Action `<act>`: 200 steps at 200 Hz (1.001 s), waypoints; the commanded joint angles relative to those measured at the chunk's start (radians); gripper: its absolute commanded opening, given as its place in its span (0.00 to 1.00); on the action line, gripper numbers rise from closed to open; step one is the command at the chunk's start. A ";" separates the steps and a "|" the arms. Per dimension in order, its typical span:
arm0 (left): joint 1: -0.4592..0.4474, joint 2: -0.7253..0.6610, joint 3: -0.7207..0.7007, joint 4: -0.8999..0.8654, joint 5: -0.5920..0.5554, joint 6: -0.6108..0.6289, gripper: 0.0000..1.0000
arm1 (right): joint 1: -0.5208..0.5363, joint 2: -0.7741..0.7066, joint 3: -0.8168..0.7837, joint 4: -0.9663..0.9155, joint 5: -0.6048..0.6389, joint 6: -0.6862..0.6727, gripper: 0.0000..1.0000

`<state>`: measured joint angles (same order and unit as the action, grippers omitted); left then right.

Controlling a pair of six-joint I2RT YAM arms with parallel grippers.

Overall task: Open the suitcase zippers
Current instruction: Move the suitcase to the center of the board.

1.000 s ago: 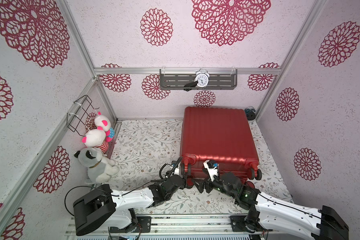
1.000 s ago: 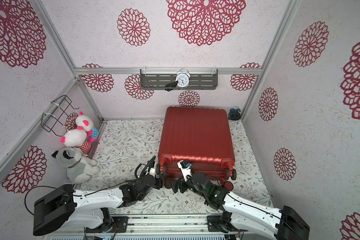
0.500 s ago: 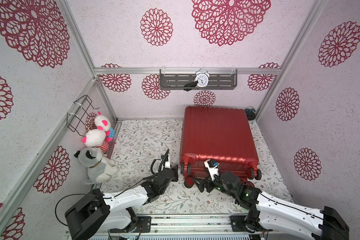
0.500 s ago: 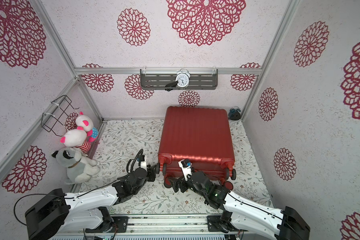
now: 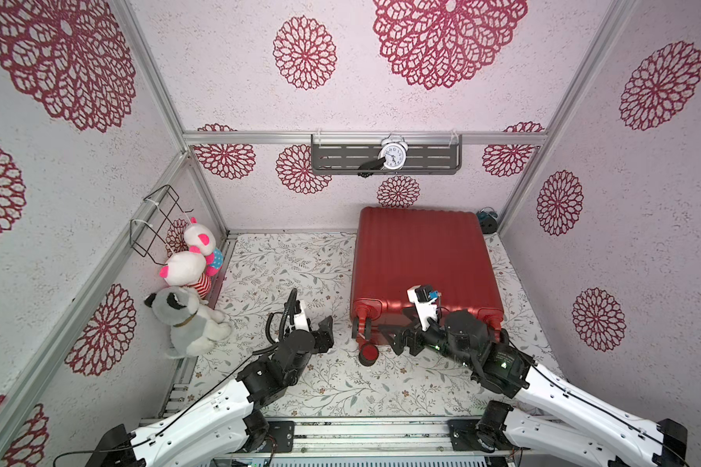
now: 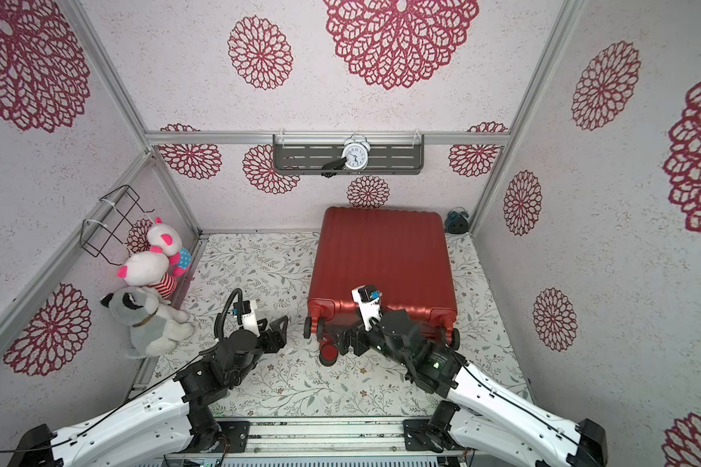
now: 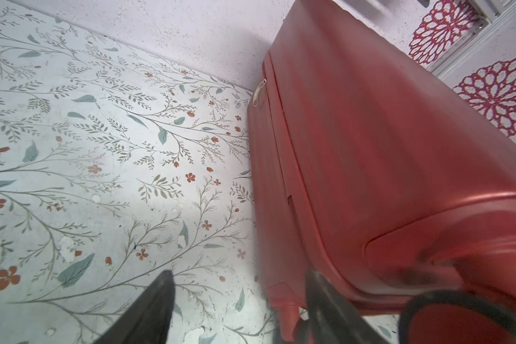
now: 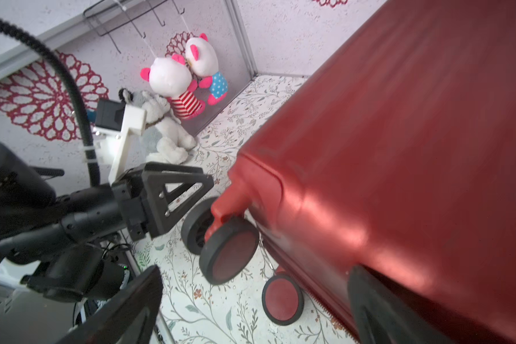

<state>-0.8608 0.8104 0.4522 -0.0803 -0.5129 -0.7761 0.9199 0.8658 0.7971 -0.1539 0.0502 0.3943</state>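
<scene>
Suitcase (image 5: 421, 258) flat, far right; left gripper (image 5: 328, 329) has backed off leftward from its near-left corner, jaws apart, empty; right gripper (image 5: 387, 339) at near edge, jaws wide, holding nothing; zippers (image 7: 276, 143) look closed; pull (image 7: 259, 92) far along left side, needs fresh approach.

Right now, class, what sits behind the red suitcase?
In both top views a small dark blue object shows in the far corner behind the suitcase; what it is cannot be told. Anything else between suitcase and wall is covered.
</scene>
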 commanded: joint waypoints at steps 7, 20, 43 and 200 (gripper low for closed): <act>0.008 -0.013 0.097 -0.116 0.048 0.016 0.85 | -0.053 0.016 0.152 -0.208 0.144 -0.040 0.99; 0.008 -0.005 0.138 -0.146 0.067 0.024 0.89 | -0.077 0.012 0.215 -0.295 0.263 -0.046 0.99; 0.008 0.012 0.205 -0.190 0.088 0.039 0.93 | -0.101 -0.013 0.282 -0.422 0.432 -0.025 0.99; -0.076 0.154 0.350 -0.230 0.232 0.034 0.95 | -0.463 -0.083 0.320 -0.678 0.275 -0.010 0.98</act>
<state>-0.9012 0.9878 0.7887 -0.3031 -0.2745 -0.7456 0.5320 0.7918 1.1240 -0.8097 0.4541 0.4286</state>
